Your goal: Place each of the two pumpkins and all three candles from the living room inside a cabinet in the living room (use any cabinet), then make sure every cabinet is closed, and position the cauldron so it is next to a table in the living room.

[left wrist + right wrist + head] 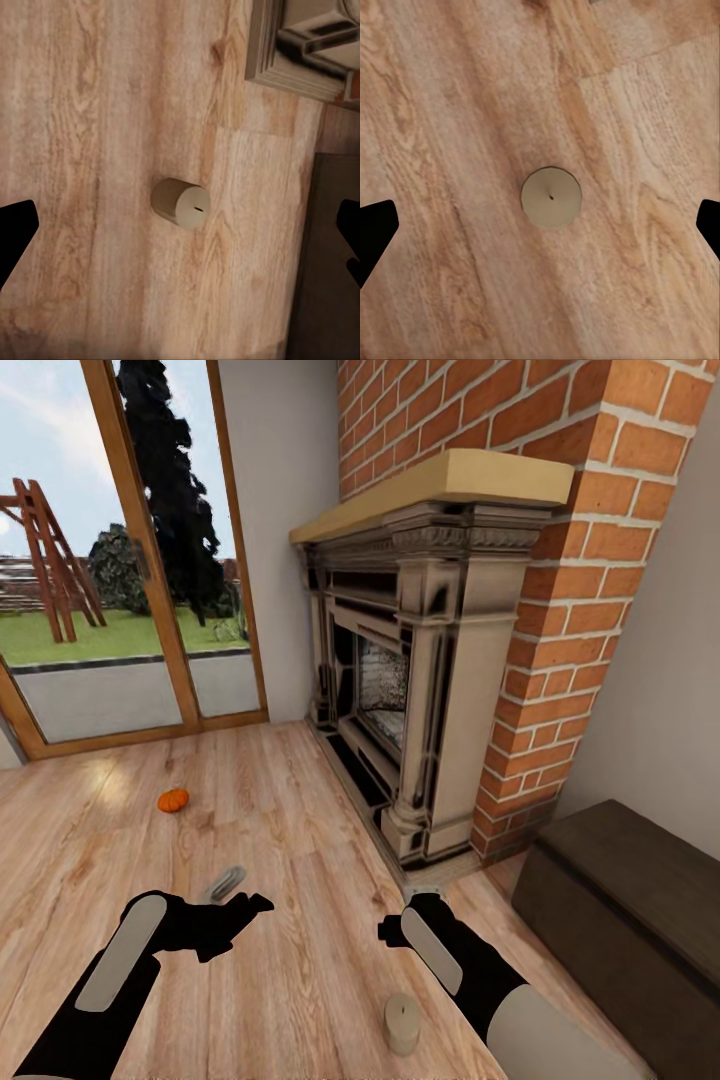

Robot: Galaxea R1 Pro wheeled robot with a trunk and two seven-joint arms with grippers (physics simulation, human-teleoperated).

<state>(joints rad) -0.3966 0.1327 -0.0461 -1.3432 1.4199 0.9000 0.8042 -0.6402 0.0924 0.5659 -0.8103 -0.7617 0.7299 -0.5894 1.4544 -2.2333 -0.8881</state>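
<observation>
We see a candle (403, 1022) standing upright on the wood floor (280, 980), near us between both arms, with our right gripper (540, 225) spread wide directly above it. Our left gripper (180, 232) also hangs open. A pumpkin (173, 800) sits farther off to the left, the fireplace (420, 680) ahead and the dark cabinet (630, 920) at right.

One pumpkin (173, 800), one candle
</observation>
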